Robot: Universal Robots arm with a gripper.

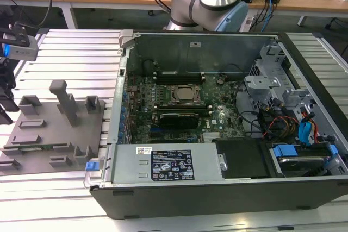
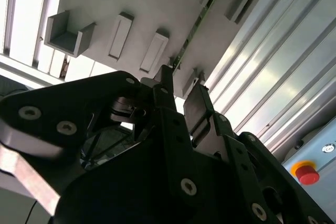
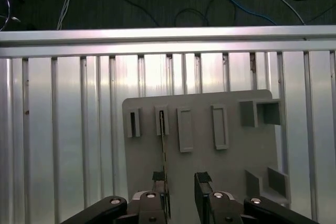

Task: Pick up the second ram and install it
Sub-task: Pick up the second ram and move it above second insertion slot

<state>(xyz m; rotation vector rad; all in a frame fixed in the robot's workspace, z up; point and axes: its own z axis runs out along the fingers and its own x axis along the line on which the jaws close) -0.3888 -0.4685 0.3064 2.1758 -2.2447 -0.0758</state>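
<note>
The second ram [image 3: 163, 145] stands on its long edge in the gray fixture [image 3: 231, 166], its far end seated in a raised slot block [image 3: 161, 121]; seen edge-on in both wrist views, it reads as a very thin, straight dark strip, with a green tint along it in the second wrist view; its chips cannot be made out. The gripper [image 3: 180, 181] hangs over the near end of the stick with its 2 black fingers [image 3: 203, 182] spread apart; the stick lies in the gap, close against 1 finger and clear of the other; actual contact cannot be told. The fixture rests on a ribbed aluminium table [image 3: 63, 129]; in the exterior view it lies toward the exterior view's left of the open computer case [image 1: 217, 199].
</note>
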